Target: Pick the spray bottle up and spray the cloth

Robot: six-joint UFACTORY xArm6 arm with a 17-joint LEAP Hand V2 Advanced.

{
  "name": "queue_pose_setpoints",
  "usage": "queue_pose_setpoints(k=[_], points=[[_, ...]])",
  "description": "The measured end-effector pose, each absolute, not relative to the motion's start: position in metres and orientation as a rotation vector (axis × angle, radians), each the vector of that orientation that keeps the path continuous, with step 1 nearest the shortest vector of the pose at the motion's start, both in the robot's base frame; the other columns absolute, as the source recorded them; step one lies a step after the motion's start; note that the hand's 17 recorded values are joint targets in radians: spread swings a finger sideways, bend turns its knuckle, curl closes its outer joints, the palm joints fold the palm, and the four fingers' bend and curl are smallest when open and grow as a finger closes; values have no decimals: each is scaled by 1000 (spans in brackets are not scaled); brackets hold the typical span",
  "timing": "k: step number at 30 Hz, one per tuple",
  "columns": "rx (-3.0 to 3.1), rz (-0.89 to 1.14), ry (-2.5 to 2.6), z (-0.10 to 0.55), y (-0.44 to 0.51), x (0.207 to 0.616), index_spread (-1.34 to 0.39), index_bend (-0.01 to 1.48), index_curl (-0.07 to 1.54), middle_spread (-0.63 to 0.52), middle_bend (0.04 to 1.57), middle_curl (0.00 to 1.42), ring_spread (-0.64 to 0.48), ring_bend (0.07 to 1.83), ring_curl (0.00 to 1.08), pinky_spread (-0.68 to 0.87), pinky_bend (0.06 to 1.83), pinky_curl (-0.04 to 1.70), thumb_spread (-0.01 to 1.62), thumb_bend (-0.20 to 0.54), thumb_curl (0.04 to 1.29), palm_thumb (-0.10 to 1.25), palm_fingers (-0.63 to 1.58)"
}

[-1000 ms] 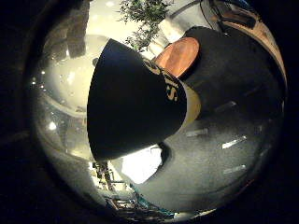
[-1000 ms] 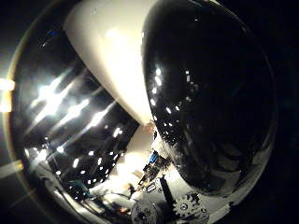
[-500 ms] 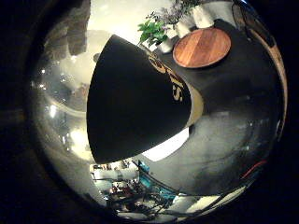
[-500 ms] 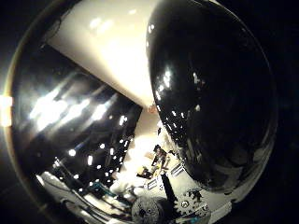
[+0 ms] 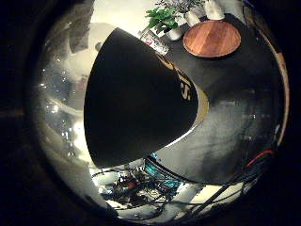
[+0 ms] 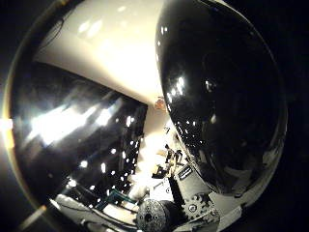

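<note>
Glossy black spray bottle (image 5: 136,99) filling the palm views, round wooden tray (image 5: 211,38) on dark table (image 5: 235,122), hand's grip unclear

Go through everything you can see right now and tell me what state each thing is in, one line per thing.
Spray bottle: black, close against the palm, filling much of both views; its nozzle is out of sight.
Round wooden board: lying flat on the dark table, nothing on it.
Potted plant: upright, beside the wooden board.
Dark table: bare where it shows near the bottle.
Hand: only geared parts at the edge show; grip unclear.
</note>
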State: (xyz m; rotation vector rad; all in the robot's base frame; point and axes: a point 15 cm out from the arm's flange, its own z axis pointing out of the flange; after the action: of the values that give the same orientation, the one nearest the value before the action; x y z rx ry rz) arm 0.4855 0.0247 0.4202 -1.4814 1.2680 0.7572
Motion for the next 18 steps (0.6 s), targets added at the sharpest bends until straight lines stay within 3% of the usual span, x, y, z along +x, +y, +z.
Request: queue_pose_setpoints(k=[8,18], points=[[-1592,883,1294,424,27,473,-336,994,992,-186,1226,927,-244,1329,813,-288,1042,1376,897,-17,709,979,1103],[-1790,951,1360,435,36,459,-289,1049,942,-166,1272,896,-245,1328,848,-265,1033,1432,919,-16,750,949,1102]])
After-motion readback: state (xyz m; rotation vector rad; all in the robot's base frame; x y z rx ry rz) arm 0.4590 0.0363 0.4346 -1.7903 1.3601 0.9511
